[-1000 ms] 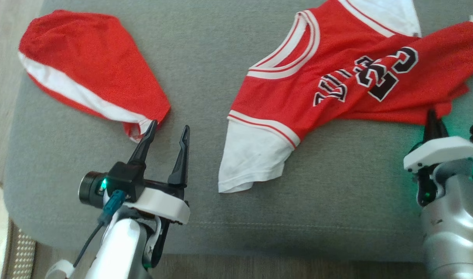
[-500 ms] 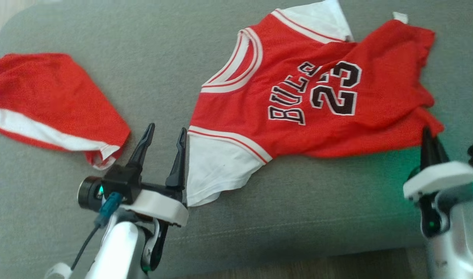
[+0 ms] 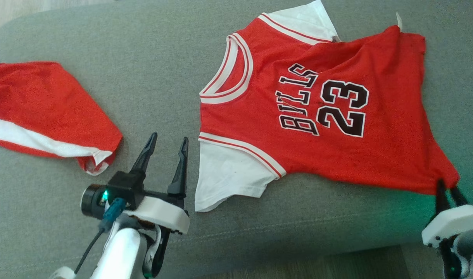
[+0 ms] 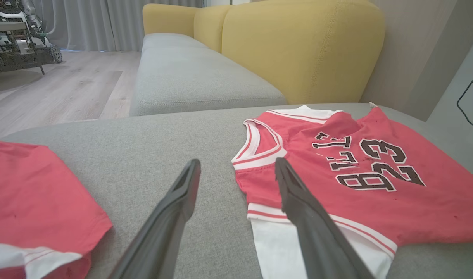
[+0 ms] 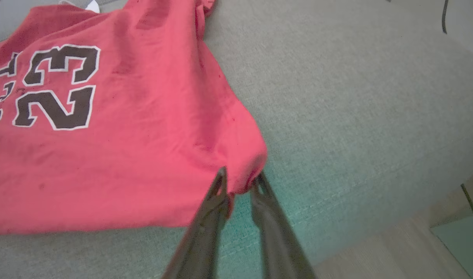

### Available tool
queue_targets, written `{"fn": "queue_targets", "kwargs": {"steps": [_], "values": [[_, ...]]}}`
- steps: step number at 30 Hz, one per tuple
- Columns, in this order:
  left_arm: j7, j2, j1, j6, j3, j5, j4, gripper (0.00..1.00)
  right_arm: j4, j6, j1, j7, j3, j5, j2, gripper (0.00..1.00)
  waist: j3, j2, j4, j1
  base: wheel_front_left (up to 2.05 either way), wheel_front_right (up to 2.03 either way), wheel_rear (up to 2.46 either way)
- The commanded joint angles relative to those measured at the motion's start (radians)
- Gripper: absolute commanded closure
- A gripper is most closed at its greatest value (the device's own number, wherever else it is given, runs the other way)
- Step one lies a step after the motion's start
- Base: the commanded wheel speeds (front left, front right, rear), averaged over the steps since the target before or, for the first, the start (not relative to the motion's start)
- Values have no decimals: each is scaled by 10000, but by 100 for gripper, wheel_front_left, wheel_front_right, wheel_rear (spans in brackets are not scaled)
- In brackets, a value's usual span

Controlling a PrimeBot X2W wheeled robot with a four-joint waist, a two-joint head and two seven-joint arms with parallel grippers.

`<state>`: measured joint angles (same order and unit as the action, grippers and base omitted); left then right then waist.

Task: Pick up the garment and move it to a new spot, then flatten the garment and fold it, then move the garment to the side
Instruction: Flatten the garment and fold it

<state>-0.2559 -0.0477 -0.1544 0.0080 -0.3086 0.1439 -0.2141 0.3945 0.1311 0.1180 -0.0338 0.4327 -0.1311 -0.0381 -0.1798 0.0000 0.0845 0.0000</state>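
Since a second ago the jersey (image 3: 337, 116) has been drawn flat across the right half of the cushion (image 3: 143, 58). The right gripper (image 3: 446, 186), jaws narrow, pinches its hem corner near the front edge. The left gripper (image 3: 170, 136) is wide open and empty. Judged status: flattening is nearly done and folding is next.

The red basketball jersey (image 3: 376, 162), white-sleeved and lettered "BULLS 23" in black, lay front-up and mostly flat on the grey fabric cushion (image 3: 155, 58); collar towards the left, hem towards the right; far shoulder creased; near hem corner bunched.

bare cushion (image 3: 159, 85) between red cloth (image 3: 46, 104) and jersey (image 3: 337, 155), yellow backrest (image 4: 298, 50) beyond
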Motion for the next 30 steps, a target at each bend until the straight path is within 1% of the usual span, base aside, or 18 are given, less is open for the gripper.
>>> {"fn": "queue_targets", "kwargs": {"steps": [1, 5, 7, 10, 13, 18, 20, 23, 26, 28, 30], "values": [[-59, -26, -304, -34, 248, 86, 229, 0, -439, -4, 373, 420, -370, 39, -122, 0, 25, 0, -52, 0, 0, 0, 0], [-59, -26, -285, -43, 181, 167, 153, 0, -1157, -4, 609, 1689, -1616, -413, -122, 0, 119, 0, -148, 0, 0, 0, 0], [-59, -26, -254, -59, 153, 210, 112, 0, -1643, -4, 593, 2273, -2239, -353, -122, 0, 168, 0, -202, 0, 0, 0, 0], [-59, -26, -178, -89, 98, 339, 48, 0, -2067, -4, 423, 2570, -2960, -459, -122, 0, 228, 0, -272, 0, 0, 0, 0], [-59, -26, -104, -159, -12, 425, -91, 0, -2151, -4, 291, 2622, -3198, -482, -122, 0, 258, 0, -301, 0, 0, 0, 0], [-59, -26, 7, -737, -628, 1077, -1282, 0, -2257, -4, 143, 2678, -3345, -550, -122, 0, 230, 0, -263, 0, 0, 0, 0], [-59, -26, -41, -863, -872, 1293, -1851, 0, -2258, -4, 130, 2697, -3325, -590, -122, 0, 204, 0, -216, 0, 0, 0, 0], [135, -26, -155, -975, -1216, 1547, -2708, 0, -2231, -4, 139, 2723, -3277, -618, -122, 0, 172, 0, -148, 0, 0, 0, 0], [356, -26, -282, -1074, -1422, 1928, -3258, 0, -2183, -4, 146, 2760, -3262, -674, -122, 0, 157, 0, -98, 0, 0, 0, 0], [480, -26, -374, -1092, -1487, 2143, -3518, 0, -2145, -4, 155, 2785, -3257, -699, -122, 0, 137, 0, -81, 0, 0, 0, 0], [524, -26, -479, -1012, -1494, 2289, -3723, 0, -2113, -4, 176, 2808, -3259, -711, -122, 0, 113, 0, -69, 0, 0, 0, 0]]}}
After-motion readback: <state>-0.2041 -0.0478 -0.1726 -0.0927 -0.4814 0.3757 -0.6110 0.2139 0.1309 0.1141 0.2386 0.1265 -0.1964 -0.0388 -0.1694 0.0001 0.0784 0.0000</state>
